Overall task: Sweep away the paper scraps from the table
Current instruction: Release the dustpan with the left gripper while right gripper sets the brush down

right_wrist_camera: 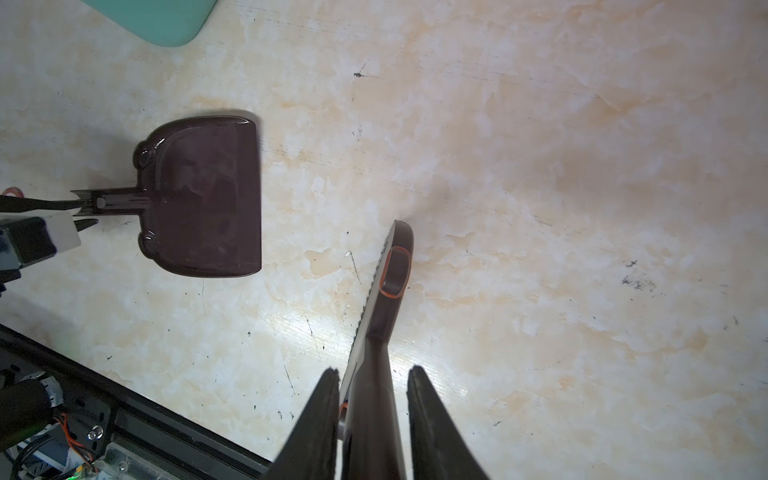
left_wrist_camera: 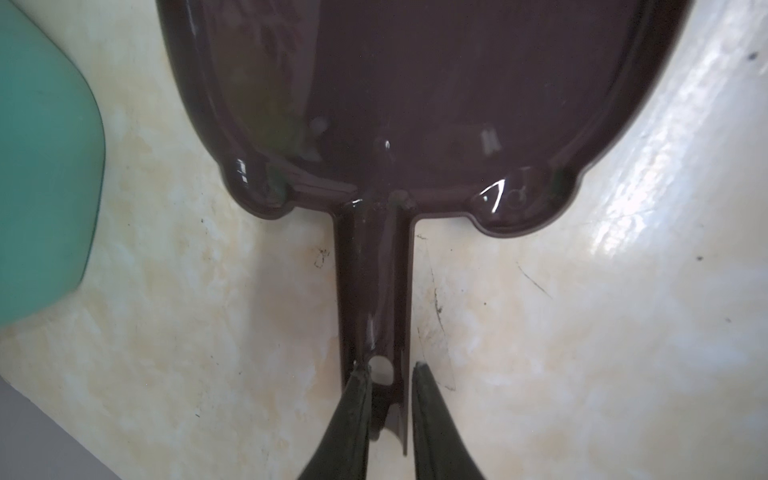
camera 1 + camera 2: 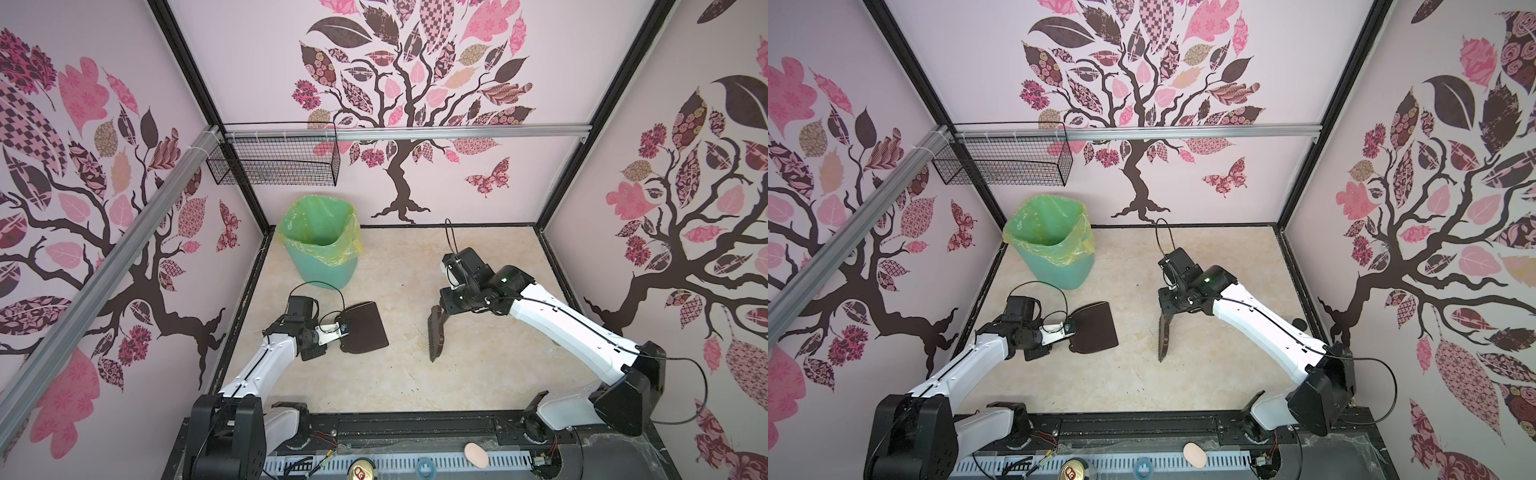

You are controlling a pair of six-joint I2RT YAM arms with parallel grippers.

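Both top views, left hand (image 3: 338, 328): it is placed at the handle end of the dark brown dustpan (image 3: 365, 328), which lies flat on the table (image 3: 415, 374); how far the jaws are parted cannot be told here.
Both top views, right hand (image 3: 1169, 309): a dark brush (image 3: 1165, 336) is held, pointing down and away from the hand; whether its tip touches the table cannot be told.
Both top views, bin (image 3: 324, 270): a teal, green-lined bin is seen just beyond the left hand.
Both top views, paper scraps: where they lie cannot be told.
Left wrist view, left hand (image 2: 390, 368): the jaws are slightly parted astride the handle of the dustpan (image 2: 415, 83); one finger touches it, and a thin gap is seen at the other.
Left wrist view, table (image 2: 208, 291): it is seen directly under the hand, with the bin (image 2: 41, 166) off to one side.
Right wrist view, right hand (image 1: 372, 370): the jaws are closed on the handle of the brush (image 1: 392, 270), whose bristles are turned toward the dustpan (image 1: 208, 195).
Right wrist view, table (image 1: 540, 166): a stretch of it is seen between brush and dustpan.
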